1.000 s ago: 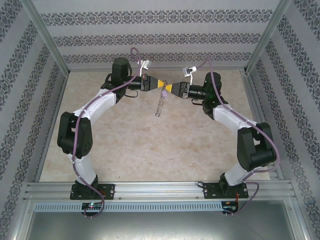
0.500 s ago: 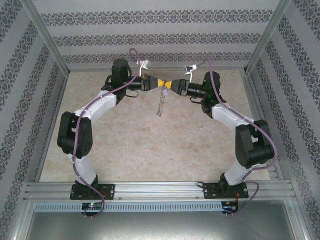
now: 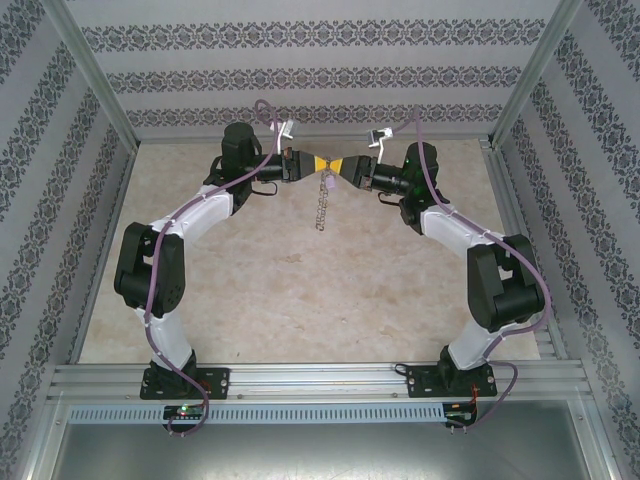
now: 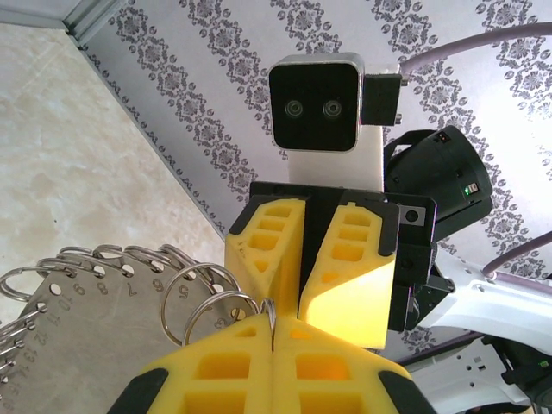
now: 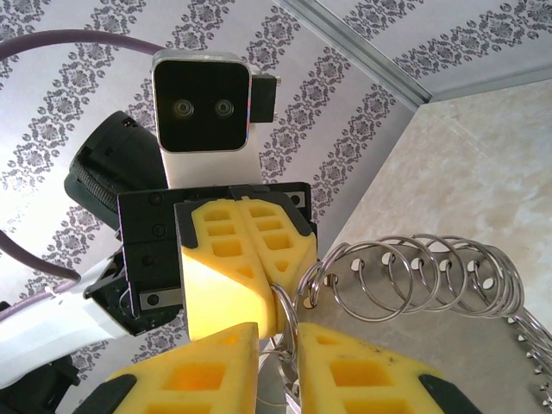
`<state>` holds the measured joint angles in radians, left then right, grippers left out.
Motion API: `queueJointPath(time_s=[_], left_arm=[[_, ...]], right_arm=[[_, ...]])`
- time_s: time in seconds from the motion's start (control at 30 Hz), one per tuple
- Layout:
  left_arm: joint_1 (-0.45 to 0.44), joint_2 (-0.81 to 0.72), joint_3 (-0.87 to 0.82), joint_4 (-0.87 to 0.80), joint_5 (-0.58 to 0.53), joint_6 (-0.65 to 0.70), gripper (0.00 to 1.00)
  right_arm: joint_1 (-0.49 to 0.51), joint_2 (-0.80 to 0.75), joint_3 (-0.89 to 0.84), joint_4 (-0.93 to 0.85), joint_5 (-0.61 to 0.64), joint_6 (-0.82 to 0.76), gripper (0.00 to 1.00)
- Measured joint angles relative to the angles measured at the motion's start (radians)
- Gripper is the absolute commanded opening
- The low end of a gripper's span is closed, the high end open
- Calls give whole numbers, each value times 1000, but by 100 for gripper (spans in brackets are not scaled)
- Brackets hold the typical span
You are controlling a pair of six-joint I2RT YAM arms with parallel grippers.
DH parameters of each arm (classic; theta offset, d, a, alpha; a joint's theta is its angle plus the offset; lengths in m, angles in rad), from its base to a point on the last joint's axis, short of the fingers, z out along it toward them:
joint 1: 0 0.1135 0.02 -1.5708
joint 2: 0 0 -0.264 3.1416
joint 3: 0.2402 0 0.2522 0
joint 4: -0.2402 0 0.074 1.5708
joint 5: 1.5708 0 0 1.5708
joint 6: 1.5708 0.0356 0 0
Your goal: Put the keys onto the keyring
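At the back middle of the table my two grippers meet tip to tip above it. My left gripper [image 3: 323, 166] [image 4: 274, 321] is shut on a thin split ring, the keyring [image 4: 272, 309]. From it hangs a grey numbered plate [image 4: 95, 336] [image 3: 321, 206] carrying several more split rings [image 5: 414, 276]. My right gripper [image 3: 335, 168] [image 5: 279, 341] faces it with its jaws narrowly apart. The held ring and small silvery keys [image 5: 297, 379] sit in that gap. A pale-purple tag [image 3: 328, 183] dangles just under the fingertips.
The beige tabletop [image 3: 300, 290] lies well below the hanging plate. Patterned walls [image 3: 320, 70] and aluminium frame posts [image 3: 95, 80] close in the back and both sides. Purple cables [image 3: 265, 110] loop above each wrist.
My right gripper has shifted slightly at the left gripper's fingertips and its jaws have narrowed. The hanging plate swung slightly. The left gripper stayed shut.
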<state>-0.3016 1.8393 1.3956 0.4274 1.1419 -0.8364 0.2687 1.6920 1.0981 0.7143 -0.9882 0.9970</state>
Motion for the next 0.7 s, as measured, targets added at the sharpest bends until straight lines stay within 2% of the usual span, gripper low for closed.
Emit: queueJointPath(time_s=[0.3, 0.4, 0.53, 0.6, 0.63, 0.67, 0.7], left_arm=[[2, -11, -13, 26, -17, -11, 0], [2, -11, -14, 32, -18, -13, 0], [3, -18, -16, 37, -21, -15, 0], [3, -23, -18, 37, -26, -15, 0], [3, -23, -19, 37, -27, -14, 0], [3, -24, -23, 37, -29, -14, 0], [3, -26, -24, 37, -31, -14, 0]], right_arm=[[9, 6, 6, 17, 14, 18, 23], [11, 6, 9, 21, 18, 21, 19], [11, 11, 12, 21, 26, 27, 7], [11, 13, 13, 23, 27, 27, 5], [11, 13, 13, 23, 27, 26, 7], [11, 13, 13, 23, 27, 26, 14], [13, 13, 13, 23, 28, 26, 26]])
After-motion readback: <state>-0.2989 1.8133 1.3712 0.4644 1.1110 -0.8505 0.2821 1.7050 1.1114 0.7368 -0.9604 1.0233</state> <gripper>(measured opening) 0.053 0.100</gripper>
